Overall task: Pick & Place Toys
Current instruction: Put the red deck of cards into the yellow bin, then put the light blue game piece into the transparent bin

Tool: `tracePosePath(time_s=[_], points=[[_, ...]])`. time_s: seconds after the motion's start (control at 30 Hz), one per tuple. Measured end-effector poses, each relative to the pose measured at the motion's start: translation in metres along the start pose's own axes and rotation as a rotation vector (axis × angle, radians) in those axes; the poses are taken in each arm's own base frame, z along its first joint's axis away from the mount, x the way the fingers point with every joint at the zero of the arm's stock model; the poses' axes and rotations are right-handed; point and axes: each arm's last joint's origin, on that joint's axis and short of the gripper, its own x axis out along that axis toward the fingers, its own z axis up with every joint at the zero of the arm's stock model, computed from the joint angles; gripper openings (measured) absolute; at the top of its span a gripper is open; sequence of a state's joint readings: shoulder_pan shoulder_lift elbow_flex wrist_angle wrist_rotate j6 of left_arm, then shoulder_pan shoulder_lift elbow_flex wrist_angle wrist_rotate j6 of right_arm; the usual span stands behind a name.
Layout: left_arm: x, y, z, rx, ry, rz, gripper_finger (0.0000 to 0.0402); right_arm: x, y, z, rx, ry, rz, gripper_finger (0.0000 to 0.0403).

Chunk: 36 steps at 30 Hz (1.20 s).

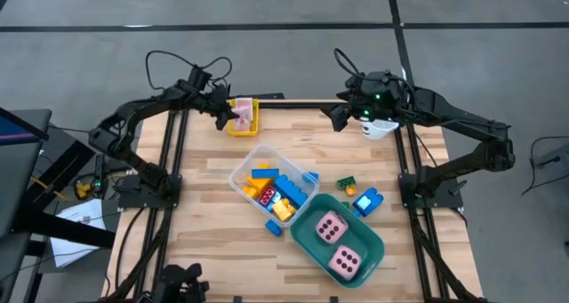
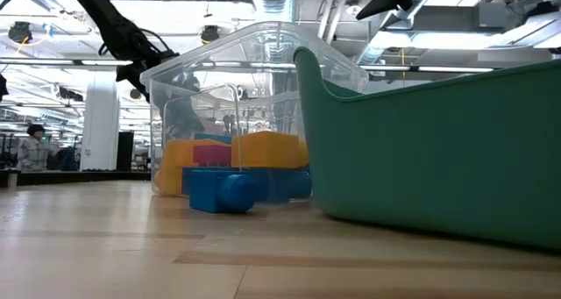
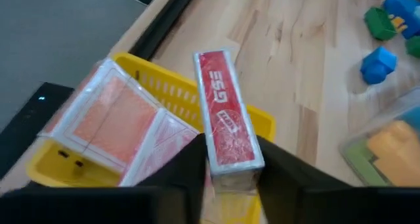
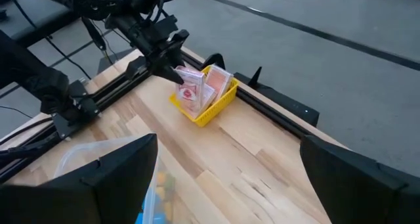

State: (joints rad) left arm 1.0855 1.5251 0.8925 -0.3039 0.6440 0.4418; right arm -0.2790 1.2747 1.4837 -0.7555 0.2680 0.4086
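Note:
A small yellow basket stands at the table's far left with pink-white card packs in it. One red-edged card pack stands on edge in the basket, and my left gripper is shut on it, reaching in from the left. My right gripper hangs open and high at the far right, above a white cup. A clear tub in mid-table holds blue, yellow and red bricks. Two pink dice lie in the teal tub. My left gripper pinches the card pack's two broad faces between its two fingers, at the pack's near end. The fingers slant down into the basket from the table's left side. The pack stands on edge, its far end up, among the other packs; its lower end is hidden.
Loose bricks lie on the wood: a green one, a blue one right of the clear tub, and a blue one at its near corner. The teal tub stands near the front right.

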Motion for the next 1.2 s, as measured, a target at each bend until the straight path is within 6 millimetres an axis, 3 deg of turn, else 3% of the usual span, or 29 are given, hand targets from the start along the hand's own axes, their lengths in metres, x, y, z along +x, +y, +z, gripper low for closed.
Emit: tracePosePath(time_s=[0.17, 0.33, 0.57, 0.73, 1.0, 1.2], points=[[-0.007, -0.002, 0.005, 0.024, -0.018, 0.048, 0.0211, 0.0, 0.0, 0.0, -0.005, -0.002, -0.006, 0.0364], [-0.019, -0.008, 0.013, 0.039, -0.057, 0.085, 0.0264, 0.0, -0.001, 0.0, -0.016, -0.008, -0.02, 0.0364], [-0.046, -0.021, 0.03, 0.044, -0.168, 0.154, 0.0264, 0.0, -0.001, 0.0, -0.028, -0.006, -0.021, 0.0364], [-0.074, -0.043, 0.045, 0.03, -0.301, 0.173, 0.0251, 0.002, -0.007, -0.008, -0.03, 0.072, -0.097, 0.0364], [-0.115, -0.098, 0.063, 0.049, -0.504, 0.105, 0.0248, 0.032, -0.018, -0.042, -0.059, 0.46, -0.282, 0.0364], [-0.13, -0.127, 0.065, 0.064, -0.574, 0.056, 0.025, 0.046, -0.009, -0.084, -0.372, 0.821, -0.274, 0.0364]])
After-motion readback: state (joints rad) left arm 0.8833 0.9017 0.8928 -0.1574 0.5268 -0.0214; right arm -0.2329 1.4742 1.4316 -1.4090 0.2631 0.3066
